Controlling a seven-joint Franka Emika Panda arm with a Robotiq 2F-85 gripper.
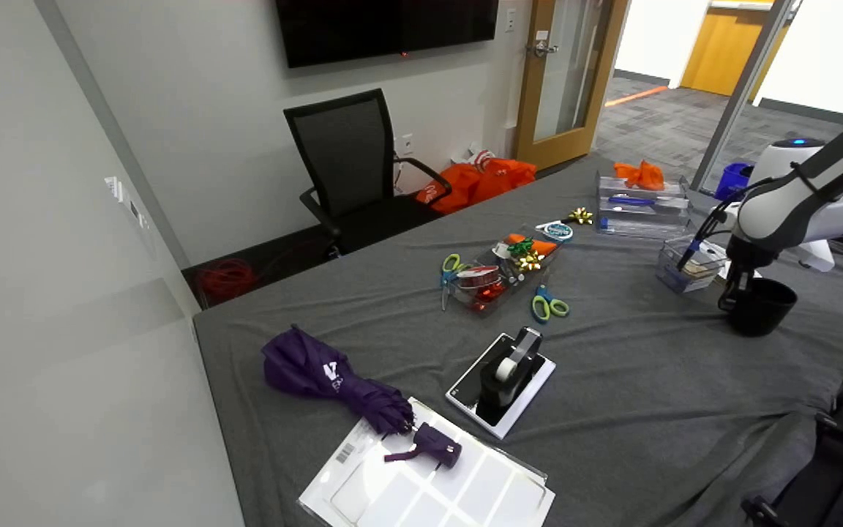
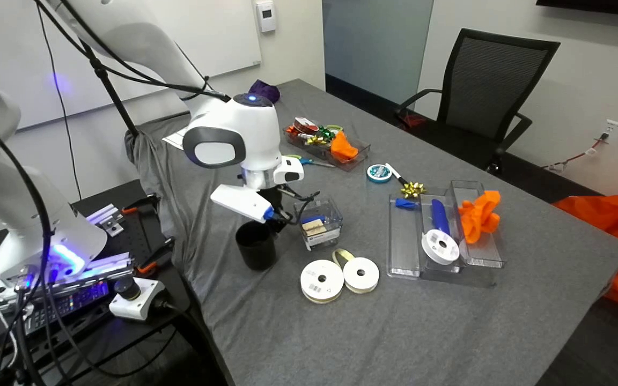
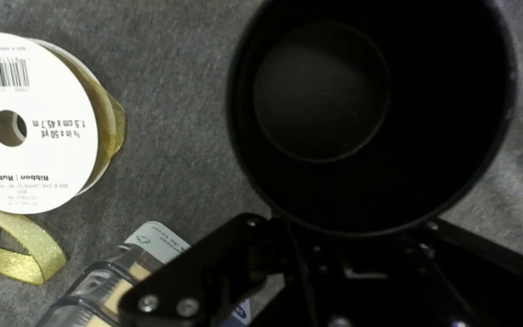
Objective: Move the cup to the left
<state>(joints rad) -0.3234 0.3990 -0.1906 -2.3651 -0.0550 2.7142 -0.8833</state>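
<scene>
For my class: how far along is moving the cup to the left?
Reaching the cup looks done: the gripper is at the side of the cup in both exterior views.
In hand: apparently the grasp, though black on black in the wrist view hides whether it is closed.
Remaining: probably some or all of the leftward move, then backing away, as the gripper is not clear of the cup.

The cup is plain black, the tablecloth is grey, and the umbrella is purple with white letters
</scene>
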